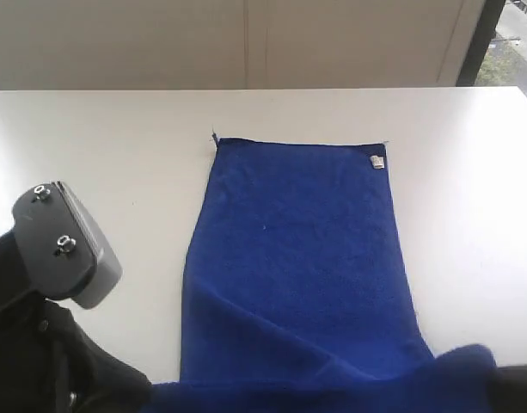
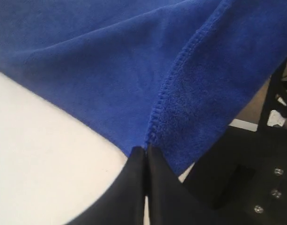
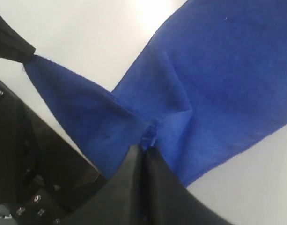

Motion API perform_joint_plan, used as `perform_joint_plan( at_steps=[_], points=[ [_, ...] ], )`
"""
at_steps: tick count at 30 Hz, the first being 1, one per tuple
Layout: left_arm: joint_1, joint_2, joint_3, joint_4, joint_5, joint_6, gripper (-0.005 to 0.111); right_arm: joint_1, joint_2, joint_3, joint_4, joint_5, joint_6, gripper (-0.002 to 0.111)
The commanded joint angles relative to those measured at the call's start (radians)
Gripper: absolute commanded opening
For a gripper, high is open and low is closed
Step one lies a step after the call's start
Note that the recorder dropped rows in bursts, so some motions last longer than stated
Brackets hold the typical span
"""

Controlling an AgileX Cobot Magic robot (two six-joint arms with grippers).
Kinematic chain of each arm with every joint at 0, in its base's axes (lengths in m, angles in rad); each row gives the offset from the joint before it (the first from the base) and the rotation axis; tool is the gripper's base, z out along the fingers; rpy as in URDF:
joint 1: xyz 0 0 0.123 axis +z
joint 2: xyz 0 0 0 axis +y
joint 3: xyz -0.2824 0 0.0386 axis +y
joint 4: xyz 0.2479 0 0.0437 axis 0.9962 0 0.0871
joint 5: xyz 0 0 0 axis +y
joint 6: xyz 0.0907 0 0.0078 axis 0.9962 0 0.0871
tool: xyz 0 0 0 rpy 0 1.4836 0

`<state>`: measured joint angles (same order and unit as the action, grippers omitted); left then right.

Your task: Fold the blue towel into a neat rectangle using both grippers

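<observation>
On the white table I logged the blue towel lying lengthwise, far end flat, with a small white label at its far right corner. The near end was raised and drawn across the bottom of the exterior view, and a diagonal crease ran from it into the flat part. My left gripper had its fingers pressed together, pinching the stitched hem at a near corner. My right gripper was likewise clamped on the near edge, cloth puckered at the tips. Through the right wrist camera, the cloth stretched between both pinch points. The left arm's grey link sat beside the towel's left edge.
</observation>
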<state>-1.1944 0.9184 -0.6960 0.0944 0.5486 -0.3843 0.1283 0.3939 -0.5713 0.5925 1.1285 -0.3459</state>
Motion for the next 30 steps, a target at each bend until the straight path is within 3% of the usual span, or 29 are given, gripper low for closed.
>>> perform_joint_plan(
  at_steps=[1, 7, 11, 17, 21, 25, 28, 30],
  points=[
    [-0.065, -0.062, 0.006, -0.015, 0.014, -0.039, 0.0, 0.004, -0.059, 0.003, -0.006, 0.093, 0.021, 0.0],
    [-0.075, -0.128, 0.006, 0.028, 0.031, -0.042, 0.0, 0.004, -0.067, 0.003, -0.066, 0.053, 0.042, 0.0],
    [-0.075, -0.107, 0.006, 0.351, 0.033, -0.252, 0.0, 0.004, -0.045, 0.003, -0.149, -0.066, 0.106, 0.0],
    [-0.073, -0.048, 0.006, 0.582, 0.004, -0.378, 0.0, 0.004, 0.084, 0.003, -0.163, -0.222, 0.123, 0.0],
    [-0.073, 0.003, 0.006, 0.979, 0.028, -0.65, 0.0, 0.004, 0.228, 0.003, -0.173, -0.387, 0.123, 0.0],
    [-0.073, 0.069, 0.006, 1.233, 0.121, -0.764, 0.0, 0.004, 0.347, 0.003, -0.173, -0.521, 0.123, 0.0],
    [-0.012, 0.138, 0.006, 1.407, 0.097, -0.847, 0.0, 0.004, 0.459, 0.003, -0.173, -0.648, 0.123, 0.0],
    [0.069, 0.193, 0.006, 1.51, 0.018, -0.947, 0.0, 0.004, 0.538, 0.003, -0.176, -0.73, 0.121, 0.0]
  ],
)
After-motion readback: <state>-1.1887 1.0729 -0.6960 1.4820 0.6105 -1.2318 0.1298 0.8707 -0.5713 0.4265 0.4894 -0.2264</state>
